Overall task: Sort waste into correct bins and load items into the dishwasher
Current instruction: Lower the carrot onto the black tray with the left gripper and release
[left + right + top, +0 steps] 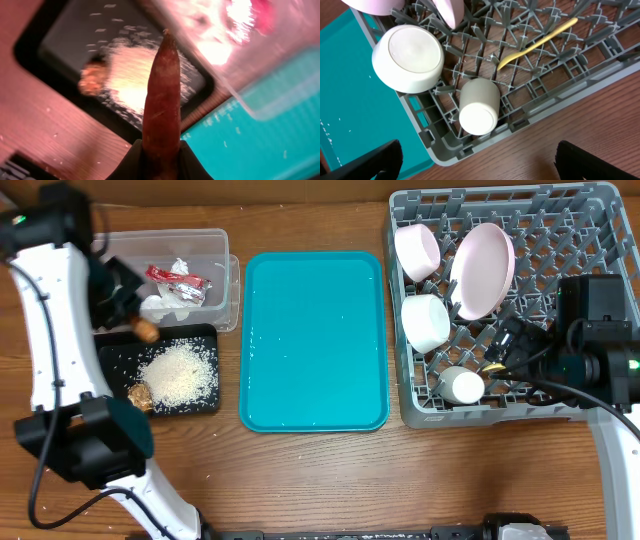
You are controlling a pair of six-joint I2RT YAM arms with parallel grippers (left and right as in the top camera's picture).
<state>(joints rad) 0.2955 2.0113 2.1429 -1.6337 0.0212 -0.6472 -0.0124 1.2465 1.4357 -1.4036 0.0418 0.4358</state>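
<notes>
I take this for a lab bench dressed up as a kitchen clean-up station, not a home kitchen. What I work over is a plain wood-grain table (320,480); my two white-and-black robot arms, the left arm (45,330) and the right arm (620,450), reach in from its sides; a loose black cable (36,480) loops along the left one. The kitchen part is all props set straight on the tabletop: a grey dish rack (480,417) holding pale dishes (482,270); a teal tray (313,340) in the middle; a clear tub (225,275) and a black tray (110,360) touching, with scraps (180,370) in them. I cannot tell what the room beyond the table looks like.
</notes>
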